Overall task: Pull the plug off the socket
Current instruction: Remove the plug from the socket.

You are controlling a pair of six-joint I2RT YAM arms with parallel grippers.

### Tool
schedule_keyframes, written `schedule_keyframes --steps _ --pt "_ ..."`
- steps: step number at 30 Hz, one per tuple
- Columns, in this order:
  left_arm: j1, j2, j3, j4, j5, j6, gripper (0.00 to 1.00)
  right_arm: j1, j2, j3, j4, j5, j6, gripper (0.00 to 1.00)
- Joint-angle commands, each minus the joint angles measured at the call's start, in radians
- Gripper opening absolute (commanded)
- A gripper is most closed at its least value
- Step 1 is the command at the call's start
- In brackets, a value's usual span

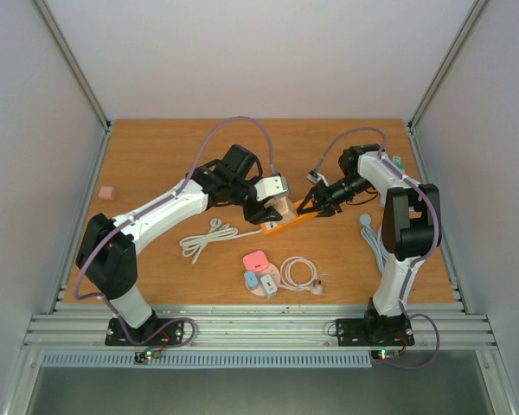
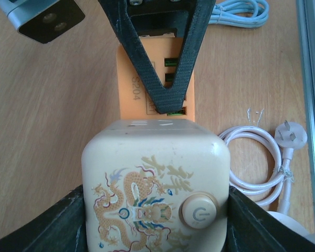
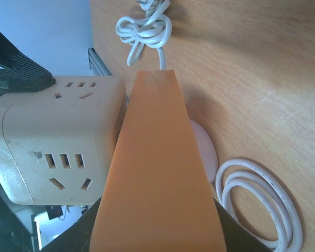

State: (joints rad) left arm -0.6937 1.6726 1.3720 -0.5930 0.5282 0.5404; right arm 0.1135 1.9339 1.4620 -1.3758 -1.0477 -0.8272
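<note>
The plug [image 1: 278,206] is a cream cube with a dragon print and a power button [image 2: 155,178]. It sits against the face of the socket [image 1: 287,223], an orange power strip [image 2: 127,79]; its prongs are hidden. My left gripper [image 2: 156,223] is shut on the cube's two sides, a black finger [image 2: 52,226] on each flank. The right gripper [image 3: 157,233] is shut on the orange strip [image 3: 157,173] from the opposite end, with the cube [image 3: 58,142] to its left. In the top view both grippers [image 1: 271,213] [image 1: 309,206] meet at mid-table.
A coiled white cable [image 1: 206,238] lies in front of the left arm. A pink round dish [image 1: 279,276] holds small chargers beside another white cable coil [image 1: 300,275]. A pink block [image 1: 108,192] lies at the far left. A grey cable [image 1: 368,223] runs by the right arm.
</note>
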Motion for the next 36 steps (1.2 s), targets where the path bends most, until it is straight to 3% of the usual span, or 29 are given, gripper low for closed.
schedule_keyframes --steps 1,8,13,21,26,32,36 --pt "-0.027 -0.016 -0.014 -0.072 0.179 0.041 0.01 0.002 -0.039 0.015 0.048 -0.062 -0.012 0.01" --pt "-0.025 -0.023 -0.041 0.037 0.011 -0.03 0.0 0.002 -0.035 0.015 0.051 -0.058 -0.009 0.01" --pt "-0.009 -0.045 -0.047 0.016 0.11 -0.027 0.0 0.0 -0.033 0.015 0.054 -0.051 -0.007 0.01" --pt "-0.003 -0.018 -0.011 -0.019 0.135 -0.06 0.0 0.0 -0.034 0.008 0.075 -0.02 0.018 0.01" --pt "-0.005 -0.054 -0.062 -0.04 0.216 0.057 0.0 0.0 -0.029 0.012 0.059 -0.036 0.006 0.01" --pt "-0.008 -0.071 -0.086 -0.013 0.177 0.087 0.0 0.001 -0.016 0.022 0.035 -0.055 -0.013 0.01" --pt "-0.008 -0.054 -0.074 0.032 0.108 0.018 0.0 0.001 -0.02 0.021 0.037 -0.048 -0.011 0.01"
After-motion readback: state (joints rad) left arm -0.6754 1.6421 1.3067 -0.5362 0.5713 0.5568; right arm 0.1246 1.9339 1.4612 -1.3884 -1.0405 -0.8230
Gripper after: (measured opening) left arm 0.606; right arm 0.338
